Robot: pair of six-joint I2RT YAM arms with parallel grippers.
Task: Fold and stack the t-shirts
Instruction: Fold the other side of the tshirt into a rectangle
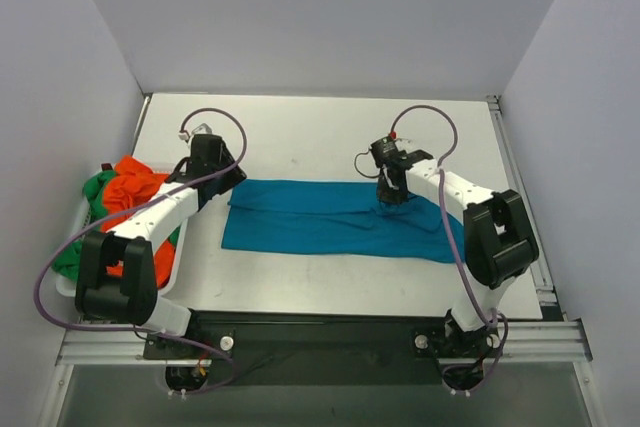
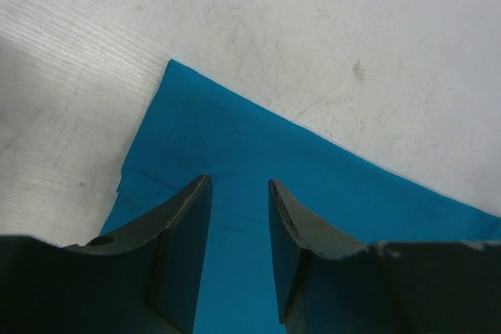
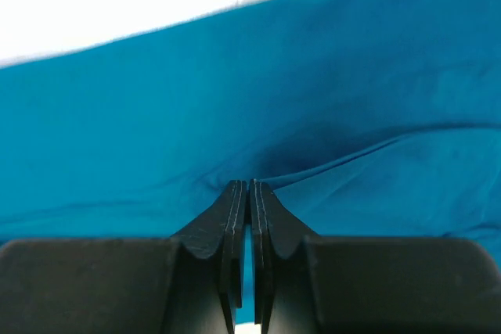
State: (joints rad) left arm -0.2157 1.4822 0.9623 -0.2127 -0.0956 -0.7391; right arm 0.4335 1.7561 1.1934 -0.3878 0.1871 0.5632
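A teal-blue t-shirt (image 1: 320, 222) lies folded into a long flat strip across the middle of the table. My right gripper (image 1: 388, 205) presses down on its right half. In the right wrist view that gripper (image 3: 249, 183) is shut on a raised fold of the teal cloth (image 3: 156, 115), which wrinkles at the tips. My left gripper (image 1: 232, 179) hovers over the strip's far left corner. In the left wrist view it (image 2: 239, 181) stands open, with only teal cloth (image 2: 235, 138) showing between the fingers. An orange t-shirt (image 1: 135, 187) and a green t-shirt (image 1: 70, 252) lie bunched in the basket.
A white plastic basket (image 1: 65, 287) stands at the table's left edge, beside the left arm. Bare white table (image 1: 300, 137) stretches behind the teal strip. Grey walls close in on the left, back and right.
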